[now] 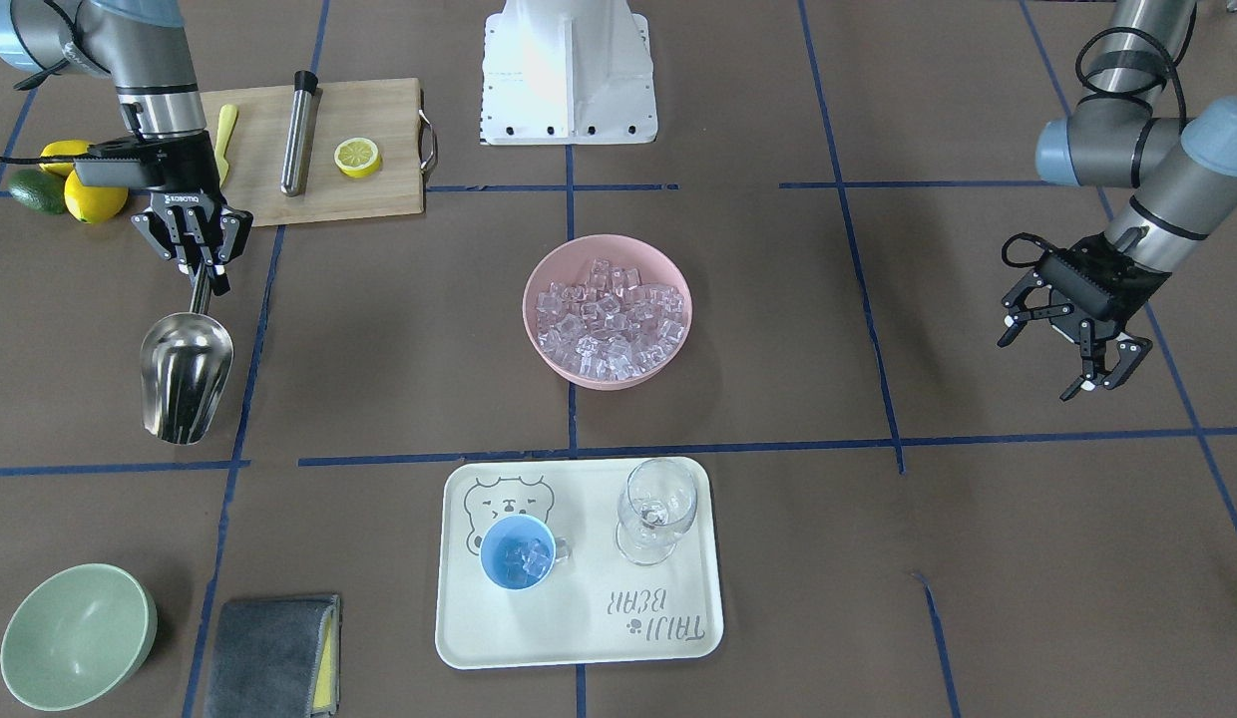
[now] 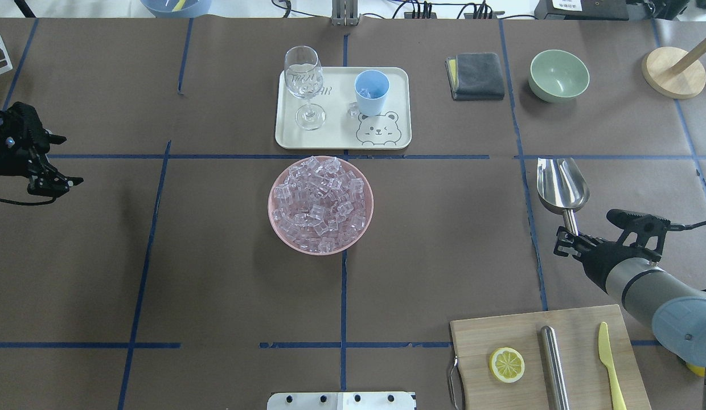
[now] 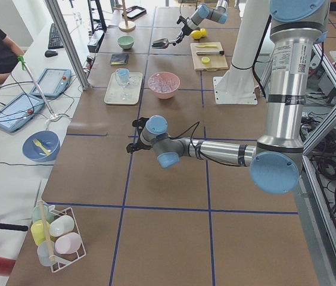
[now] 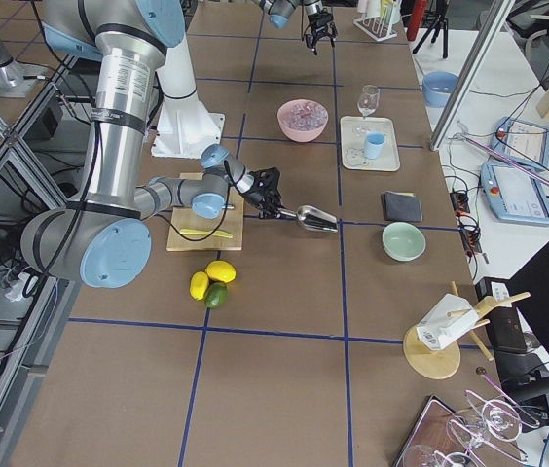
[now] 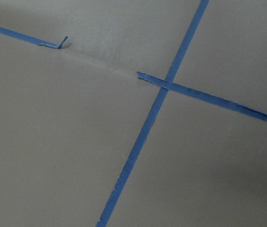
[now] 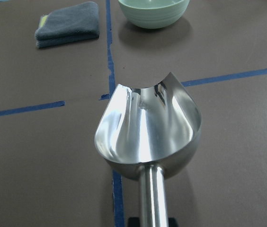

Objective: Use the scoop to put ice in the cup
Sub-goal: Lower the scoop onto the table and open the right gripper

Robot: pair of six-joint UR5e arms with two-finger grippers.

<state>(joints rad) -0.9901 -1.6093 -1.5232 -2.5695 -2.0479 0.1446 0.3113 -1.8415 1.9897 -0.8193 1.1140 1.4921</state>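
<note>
My right gripper point(image 1: 205, 274) is shut on the thin rod handle of the steel scoop point(image 1: 185, 374), which is held out level above the table. The scoop's trough point(image 6: 147, 137) is empty. The ice point(image 1: 609, 319) fills a pink bowl point(image 1: 668, 364) at the table's middle. The light-blue cup point(image 1: 518, 551) stands on a cream tray point(image 1: 579, 638) and holds a few cubes. The scoop point(image 2: 562, 185) is far to the right of both bowl and cup. My left gripper point(image 1: 1039, 367) is open and empty, far off at the other side.
A clear wine glass point(image 1: 656, 509) stands on the tray beside the cup. A pale-green bowl point(image 1: 78, 635) and a folded grey cloth point(image 1: 272, 655) lie beyond the scoop. A cutting board point(image 1: 359, 110) with a steel cylinder point(image 1: 299, 130), lemon slice and yellow knife is near my right arm.
</note>
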